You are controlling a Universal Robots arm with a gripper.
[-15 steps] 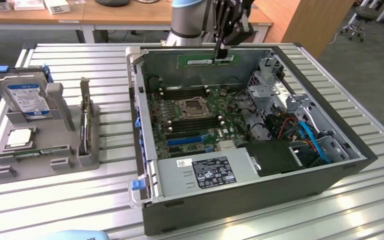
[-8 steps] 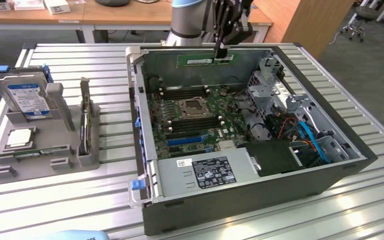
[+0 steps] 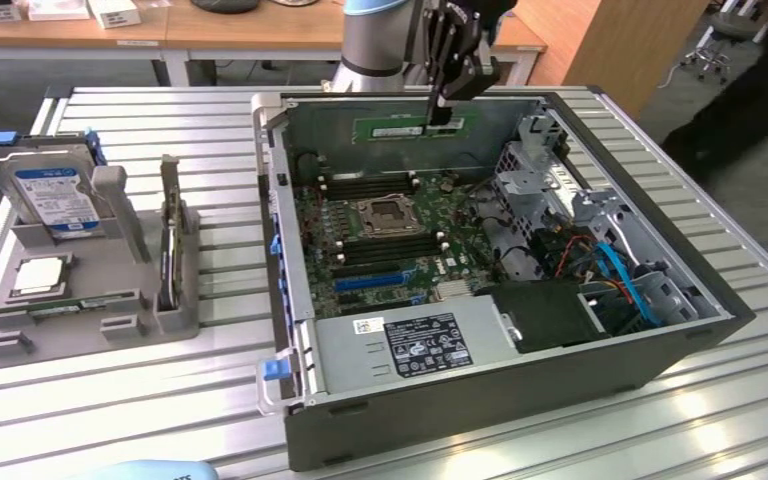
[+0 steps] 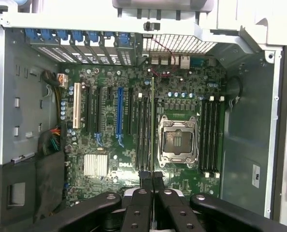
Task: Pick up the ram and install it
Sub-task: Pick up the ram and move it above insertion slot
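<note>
At the exterior view's left, on the slatted metal worktop (image 3: 157,110), sits a grey holder (image 3: 104,290). A blue-labelled hard drive (image 3: 51,195) stands upright at its back, and a square silver CPU chip (image 3: 40,275) lies flat nearer the front. A thin piece stands on edge in the holder's slot towards the case; can't tell what it is.

Next over is the open PC case (image 3: 491,400), lying on its side w/ the motherboard (image 3: 357,250) facing up. The CPU socket (image 3: 391,213) is mid-board, empty and w/ its metal frame showing. Dark memory slots (image 3: 344,190) run on both sides of it. A grey power supply (image 3: 404,345) w/ a printed label fills the near corner.

My fingers (image 3: 444,118) hang over the far side of the case, nearly shut and pinching the ram (image 3: 398,130) by its top edge. The green stick is level and long side horizontal. It is up near the case's rim, well clear of the board and not in any slot.

From the wrist cam, my fingers (image 4: 152,176) are clamped together on the ram (image 4: 152,121). It shows edge-on as a thin line running along the memory slots (image 4: 143,130) just beside the CPU socket (image 4: 177,140).

Further right in the exterior view, the case holds a metal drive cage and blue cables (image 3: 624,280). At that view's far right, a person (image 3: 758,90) in dark clothes stands off the worktop.
</note>
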